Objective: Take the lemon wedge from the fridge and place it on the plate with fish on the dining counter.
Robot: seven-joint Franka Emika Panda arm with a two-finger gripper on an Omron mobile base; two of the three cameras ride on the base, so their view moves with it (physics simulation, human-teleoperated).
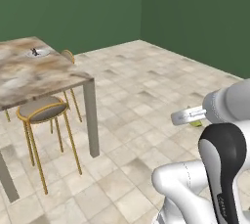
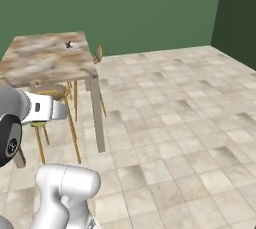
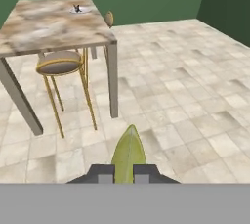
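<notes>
Pinching the lemon wedge (image 3: 128, 152) between both fingertips (image 3: 105, 174), point forward, presumably to carry it clear of the floor toward the table. Gripper (image 3: 124, 175) aimed across bare tiles at the dining counter (image 3: 49, 25), well apart. One plate with fish (image 3: 78, 9) at the far edge, awaiting the wedge. Two stools: one tucked under the near side (image 3: 59, 62), one beyond (image 3: 110, 18).

I see lemon wedge (image 3: 128, 152), yellow-green, pinched between pincer (image 3: 124, 174) tips, pointing forward. Plate with fish (image 3: 79, 9) well ahead, upper left, on far desk (image 3: 44, 27) edge.
</notes>
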